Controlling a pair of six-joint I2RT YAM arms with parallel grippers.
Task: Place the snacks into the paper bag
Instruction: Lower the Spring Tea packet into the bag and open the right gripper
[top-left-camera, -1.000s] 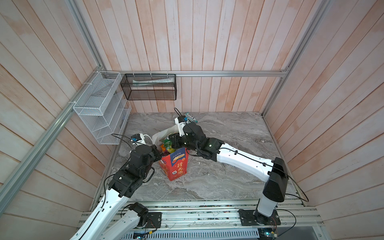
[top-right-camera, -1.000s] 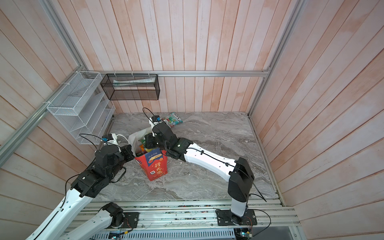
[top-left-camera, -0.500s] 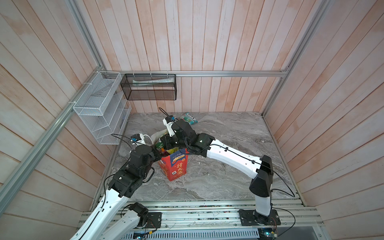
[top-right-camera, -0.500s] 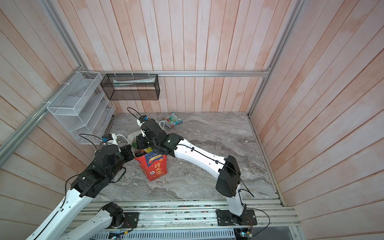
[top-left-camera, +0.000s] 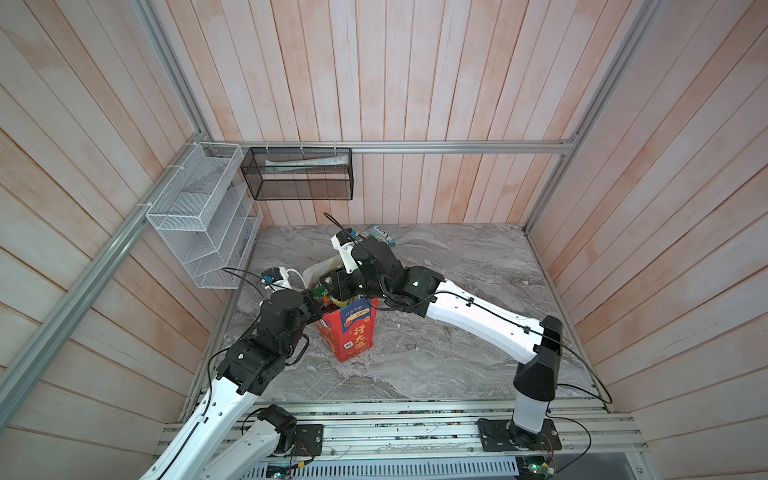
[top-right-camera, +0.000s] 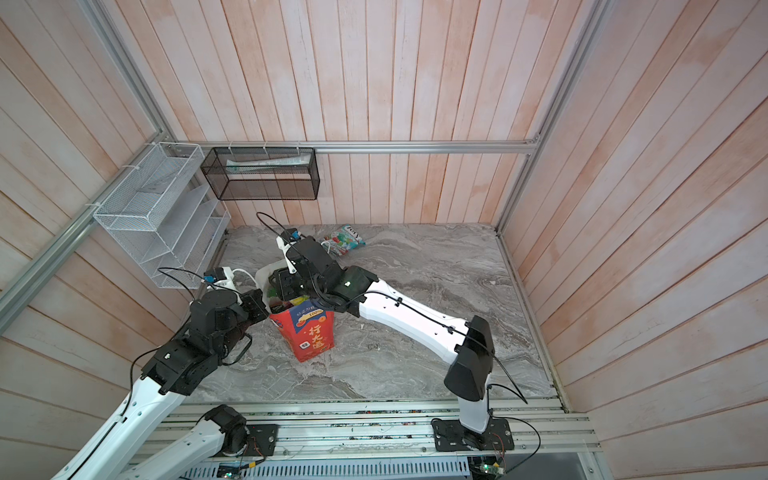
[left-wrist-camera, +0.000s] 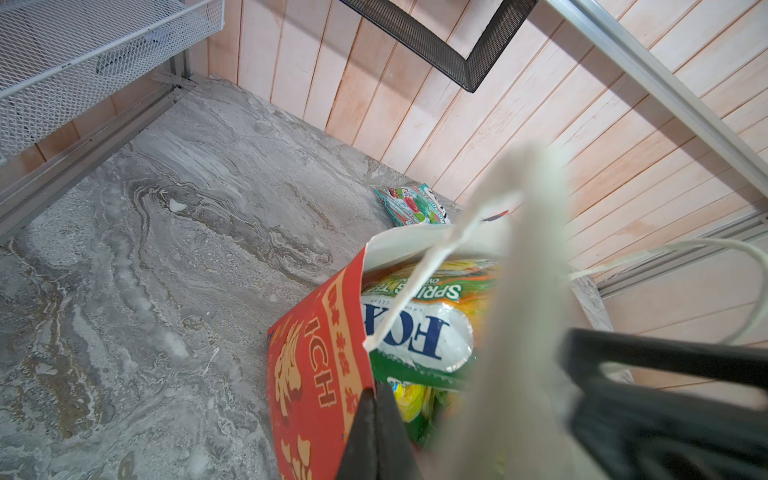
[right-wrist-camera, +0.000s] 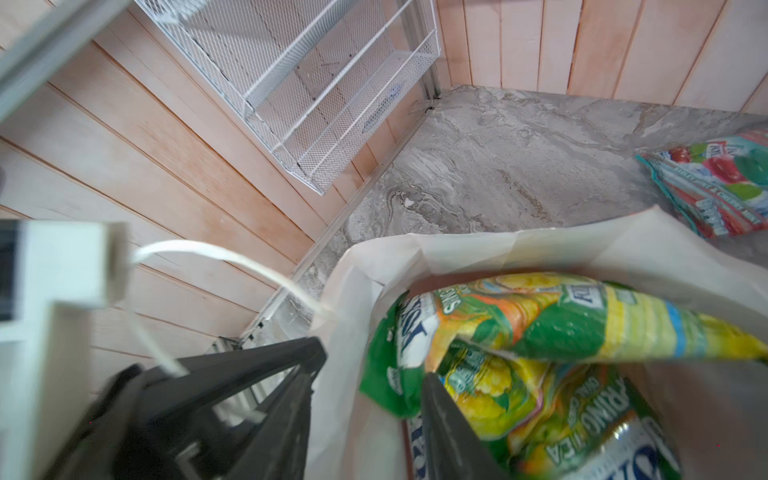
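The red paper bag (top-left-camera: 349, 332) (top-right-camera: 309, 332) stands upright at the table's left-middle. My left gripper (left-wrist-camera: 376, 388) (top-left-camera: 318, 309) is shut on its red side rim (left-wrist-camera: 307, 374). Green and yellow snacks (left-wrist-camera: 415, 332) (right-wrist-camera: 540, 316) fill the bag up to its mouth. My right gripper (right-wrist-camera: 374, 361) (top-left-camera: 332, 286) hangs open over the mouth. One finger is among the pouches, the other is outside the white wall (right-wrist-camera: 457, 249). A teal snack pouch (top-left-camera: 380, 233) (top-right-camera: 344, 240) (left-wrist-camera: 411, 205) (right-wrist-camera: 715, 187) lies on the table by the back wall.
A white wire rack (top-left-camera: 199, 232) hangs on the left wall close to the bag. A black mesh basket (top-left-camera: 299, 178) holding a tube hangs on the back wall. Wooden walls enclose three sides, and a metal rail (top-left-camera: 374, 415) runs along the front.
My right gripper has shifted a little left over the bag's mouth, and its jaws have parted. The left gripper and the bag have stayed put.
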